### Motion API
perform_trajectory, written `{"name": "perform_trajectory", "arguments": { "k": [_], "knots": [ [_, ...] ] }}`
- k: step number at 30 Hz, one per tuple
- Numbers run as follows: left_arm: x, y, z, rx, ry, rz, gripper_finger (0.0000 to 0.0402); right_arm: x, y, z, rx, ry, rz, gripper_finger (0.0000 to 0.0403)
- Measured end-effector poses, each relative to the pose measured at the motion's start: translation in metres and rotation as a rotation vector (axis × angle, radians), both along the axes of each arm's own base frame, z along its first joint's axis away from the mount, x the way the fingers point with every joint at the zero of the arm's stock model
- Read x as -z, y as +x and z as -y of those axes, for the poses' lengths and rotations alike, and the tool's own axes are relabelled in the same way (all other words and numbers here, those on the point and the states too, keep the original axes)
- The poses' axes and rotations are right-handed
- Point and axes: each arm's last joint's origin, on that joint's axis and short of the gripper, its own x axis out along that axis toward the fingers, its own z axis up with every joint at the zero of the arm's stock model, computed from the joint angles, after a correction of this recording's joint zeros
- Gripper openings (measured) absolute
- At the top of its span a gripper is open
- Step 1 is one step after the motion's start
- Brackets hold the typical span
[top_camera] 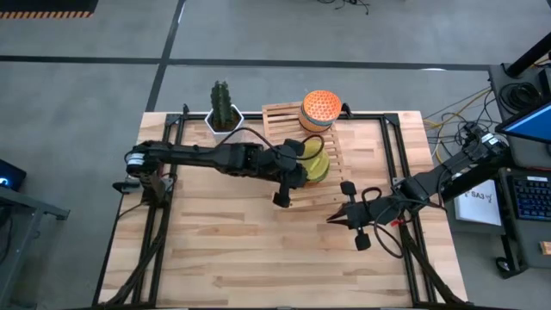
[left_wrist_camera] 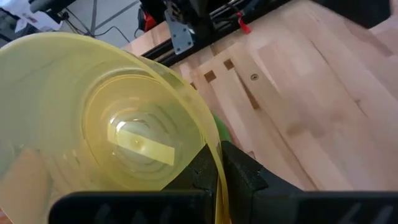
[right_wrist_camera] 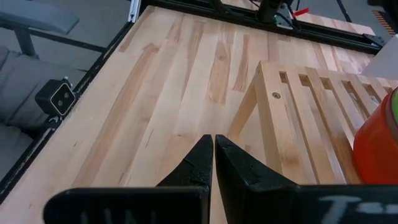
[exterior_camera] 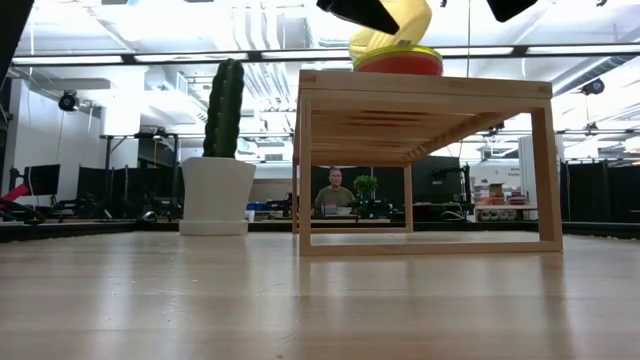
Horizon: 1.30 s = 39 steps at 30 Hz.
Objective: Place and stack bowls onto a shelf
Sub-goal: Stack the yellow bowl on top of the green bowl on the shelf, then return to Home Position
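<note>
A see-through yellow bowl (top_camera: 317,160) (left_wrist_camera: 93,118) is held tilted by my left gripper (top_camera: 300,170) (left_wrist_camera: 219,158) over a stack on the slatted wooden shelf (top_camera: 349,148) (exterior_camera: 420,95). That stack shows a green rim (exterior_camera: 400,48) on a red-orange bowl (exterior_camera: 400,63) (right_wrist_camera: 378,140). A second stack at the shelf's far end has an orange lattice-patterned bowl (top_camera: 320,105) on top. My right gripper (top_camera: 331,218) (right_wrist_camera: 213,143) is shut on nothing, just off the shelf's near right corner above the table. My left gripper pinches the yellow bowl's rim (left_wrist_camera: 210,140), one finger inside the bowl and one finger (left_wrist_camera: 245,171) outside. It comes in from the table's left, slanting down. The bowl is tilted, and its lower side (exterior_camera: 375,42) reaches down to the green-rimmed stack.
A white pot with a tall green cactus (top_camera: 223,110) (exterior_camera: 222,150) stands just left of the shelf's far end. Black frame rails (top_camera: 400,155) run along both table sides. Bare tabletop (top_camera: 258,250) lies near of the shelf. A person (exterior_camera: 335,195) sits in the room beyond.
</note>
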Motion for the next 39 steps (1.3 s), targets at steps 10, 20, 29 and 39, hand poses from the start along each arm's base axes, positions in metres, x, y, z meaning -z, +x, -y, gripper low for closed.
{"name": "perform_trajectory", "arguments": {
  "k": [10, 20, 29, 39],
  "knots": [
    [0.0, 0.0, -0.003, -0.009, -0.003, 0.005, 0.0056, 0.0, 0.0, 0.0, 0.0, 0.0, 0.001, 0.0009],
    [-0.011, -0.016, -0.002, -0.052, 0.018, -0.039, 0.0137, -0.003, 0.002, 0.0, 0.01, 0.009, 0.032, 0.0009],
    [-0.023, -0.066, 0.001, -0.092, -0.125, -0.06, 0.0134, 0.002, 0.011, 0.01, 0.085, -0.11, 0.168, 0.0009],
    [0.021, -0.139, 0.011, -0.036, -0.173, 0.149, 0.0121, 0.013, 0.014, 0.042, 0.053, -0.112, 0.221, 0.0009]
  ]
}}
